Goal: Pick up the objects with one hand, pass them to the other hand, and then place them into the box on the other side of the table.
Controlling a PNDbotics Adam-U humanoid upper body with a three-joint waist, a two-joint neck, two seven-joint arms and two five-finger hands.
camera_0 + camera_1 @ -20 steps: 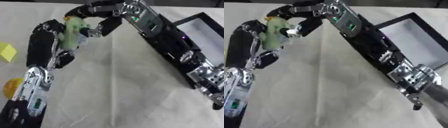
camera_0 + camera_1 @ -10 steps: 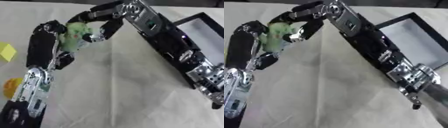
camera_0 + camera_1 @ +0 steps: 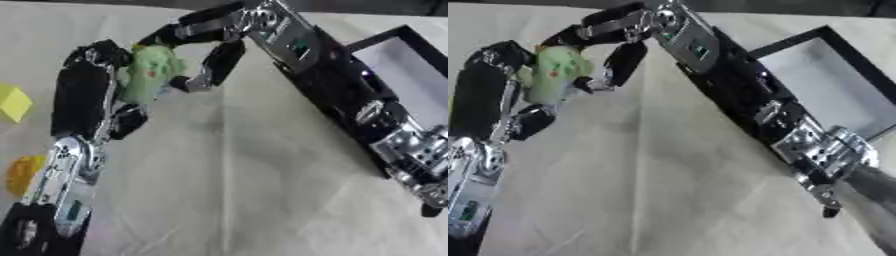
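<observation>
Gripping green toy (image 3: 150,74), left hand (image 3: 96,80) fingers curled; right hand (image 3: 210,40) fingers spread around it; black box (image 3: 826,85) apparently empty.

Both robot hands (image 3: 96,90) (image 3: 206,47) — seemingly — on green toy (image 3: 150,72).

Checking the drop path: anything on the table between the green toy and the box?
Only the right arm crosses that stretch; the cloth under it looks bare in both eye views. The green toy sits between both hands; the box looks empty.

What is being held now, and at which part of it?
A pale green object is held by the left hand, whose fingers curl round its left side and lower end. The right hand reaches its upper right side with straight fingers.
</observation>
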